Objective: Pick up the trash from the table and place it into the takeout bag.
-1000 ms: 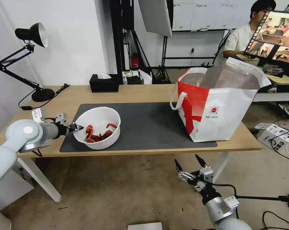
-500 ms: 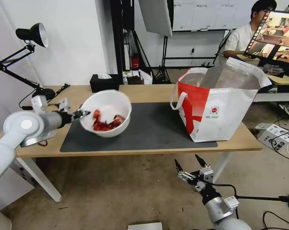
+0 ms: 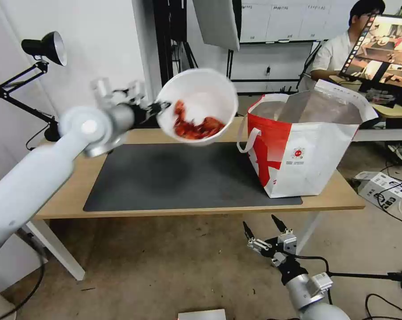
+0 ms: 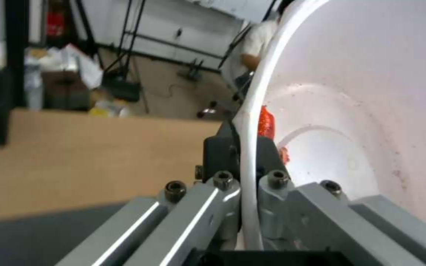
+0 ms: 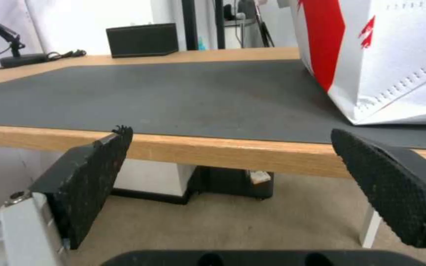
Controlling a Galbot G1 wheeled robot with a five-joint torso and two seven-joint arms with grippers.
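My left gripper (image 3: pixel 160 106) is shut on the rim of a white round bowl (image 3: pixel 201 95) of red shell scraps (image 3: pixel 196 126). It holds the bowl high above the table (image 3: pixel 183 129), tilted, just left of the takeout bag (image 3: pixel 307 146). In the left wrist view the black fingers (image 4: pixel 218 151) pinch the bowl's rim (image 4: pixel 247 147) from both sides. The white-and-red bag stands open on the right of the dark grey mat (image 3: pixel 187 178), foil lining showing. My right gripper (image 3: pixel 263 229) hangs open below the table's front edge, its pads (image 5: pixel 94 173) wide apart.
A black tissue box (image 5: pixel 141 40) sits at the table's back edge. A black desk lamp (image 3: pixel 41 49) stands at the far left corner. Cables and a white box (image 3: pixel 381 186) lie on the floor to the right.
My left arm lifted the bowl off the mat and carried it up and to the right, toward the bag. The right arm has stayed still.
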